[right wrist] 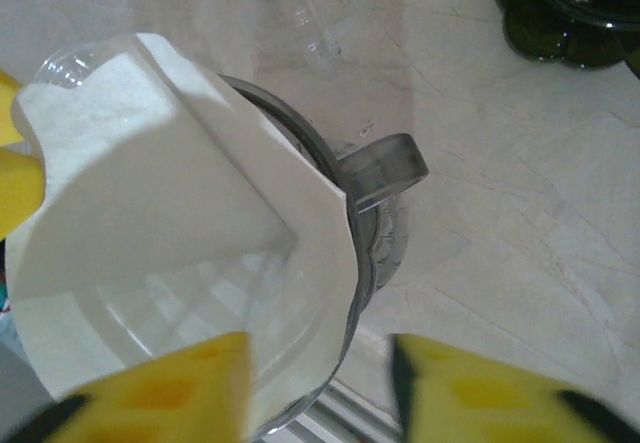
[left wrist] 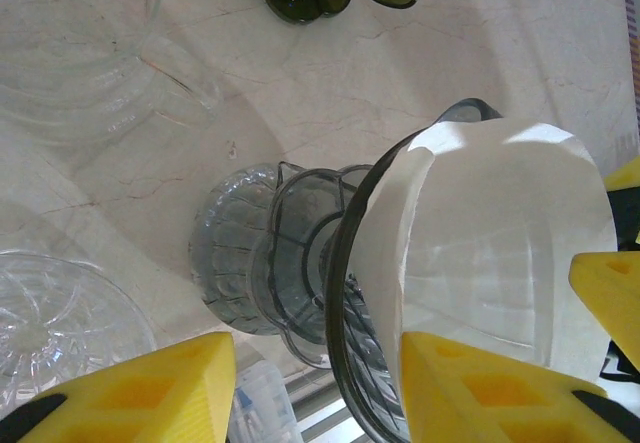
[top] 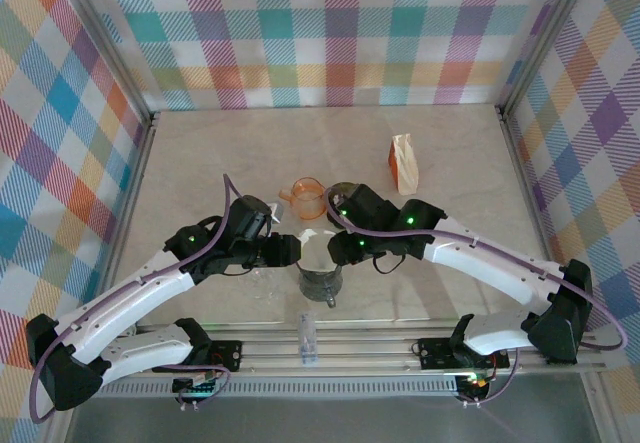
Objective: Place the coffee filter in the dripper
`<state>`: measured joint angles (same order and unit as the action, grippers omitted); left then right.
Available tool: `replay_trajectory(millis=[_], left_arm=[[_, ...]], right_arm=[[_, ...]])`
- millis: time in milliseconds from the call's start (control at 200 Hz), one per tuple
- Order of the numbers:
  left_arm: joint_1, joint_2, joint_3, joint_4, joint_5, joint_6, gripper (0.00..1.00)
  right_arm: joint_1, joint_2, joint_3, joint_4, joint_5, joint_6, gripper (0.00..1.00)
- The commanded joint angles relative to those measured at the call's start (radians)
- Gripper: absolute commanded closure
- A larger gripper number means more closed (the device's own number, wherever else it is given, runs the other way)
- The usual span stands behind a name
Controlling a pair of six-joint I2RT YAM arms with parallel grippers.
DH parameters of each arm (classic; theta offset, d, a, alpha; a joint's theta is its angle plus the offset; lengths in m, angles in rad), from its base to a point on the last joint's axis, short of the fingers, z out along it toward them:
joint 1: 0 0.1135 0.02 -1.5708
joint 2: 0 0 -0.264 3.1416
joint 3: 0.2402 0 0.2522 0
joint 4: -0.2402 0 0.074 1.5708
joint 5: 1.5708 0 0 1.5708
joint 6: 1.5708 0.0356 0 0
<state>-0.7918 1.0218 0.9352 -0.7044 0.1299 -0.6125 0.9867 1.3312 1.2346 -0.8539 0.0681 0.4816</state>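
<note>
Lining the bowl of the smoky grey glass dripper point(right wrist: 388, 161), the white paper coffee filter point(right wrist: 170, 183) sits inside the rim. One folded flap lies across its mouth, and its upper edge stands proud of the glass on the side away from the handle. The dripper stands on the marbled beige bench point(top: 200, 153), central and close to the near edge, between the two arms.

The left pincer point(left wrist: 318, 383) is released. Its yellow fingers point(left wrist: 150, 393) stand apart, one outside the dripper wall and the other in front of the filter inside the bowl. Contact with the paper cannot be confirmed.

The right pincer point(right wrist: 320, 388) is also released. Its yellow fingers point(right wrist: 500, 393) are spread on either side of the dripper rim, and one overlaps the filter edge. Whether it touches cannot be told.

Just behind the dripper, a dark green glass dripper point(top: 345, 195) and an orange translucent dripper point(top: 305, 198) stand side by side. A clear glass jug point(left wrist: 70, 53) and a clear ribbed glass dish point(left wrist: 50, 333) rest near the grey dripper on the left arm's side. A white-and-orange paper packet point(top: 404, 163) stands well apart towards the far right. A small clear plastic piece point(top: 307, 338) lies at the near edge by the metal rail.
</note>
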Motion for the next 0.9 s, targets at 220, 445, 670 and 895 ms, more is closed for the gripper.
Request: replay_trajectory(millis=[220, 445, 670, 895], left_arm=[[-0.011, -0.014, -0.035, 0.012, -0.004, -0.008, 0.52], [-0.01, -0.016, -0.05, 0.029, -0.006, -0.012, 0.52], [-0.01, -0.013, -0.056, 0.046, 0.001, -0.013, 0.52], [-0.01, -0.009, -0.051, 0.048, 0.009, -0.013, 0.52]], right_arm=[[-0.007, 0.075, 0.088, -0.029, 0.002, -0.006, 0.3], [-0.007, 0.161, 0.123, -0.056, 0.015, -0.025, 0.3], [-0.007, 0.227, 0.116, -0.063, 0.043, -0.038, 0.3], [-0.007, 0.283, 0.109, -0.049, 0.048, -0.04, 0.3]])
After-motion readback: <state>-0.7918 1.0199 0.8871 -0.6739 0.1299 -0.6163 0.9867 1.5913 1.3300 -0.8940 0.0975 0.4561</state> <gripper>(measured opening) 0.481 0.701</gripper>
